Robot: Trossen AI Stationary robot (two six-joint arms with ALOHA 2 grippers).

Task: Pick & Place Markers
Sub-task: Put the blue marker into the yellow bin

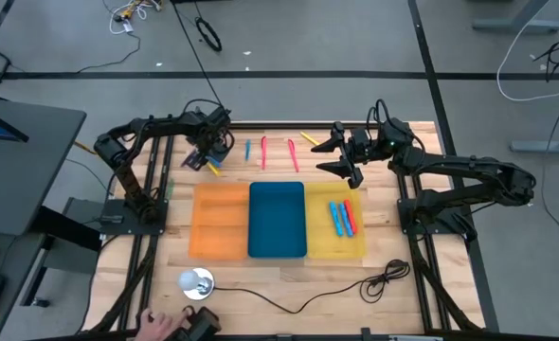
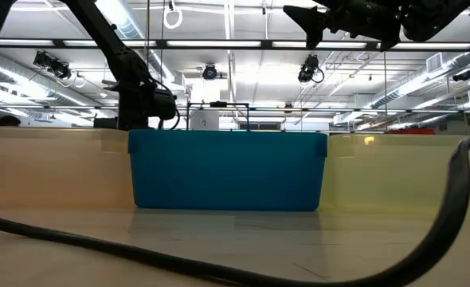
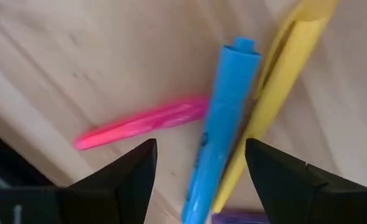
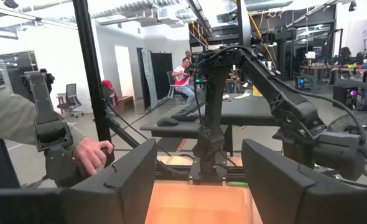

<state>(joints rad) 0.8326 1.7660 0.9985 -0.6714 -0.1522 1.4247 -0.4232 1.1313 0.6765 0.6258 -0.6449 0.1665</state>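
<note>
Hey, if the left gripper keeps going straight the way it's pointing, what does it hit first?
Probably the blue marker: it lies between the open fingers of the left gripper, with a yellow marker alongside and a pink marker off to one side. Depth is uncertain.

Readable text: none in any view.
Blue marker [image 3: 219, 124]: dark print on the barrel, too blurred to read.
Left gripper [image 3: 199, 180]: faint white marks at its edge, illegible.
</note>
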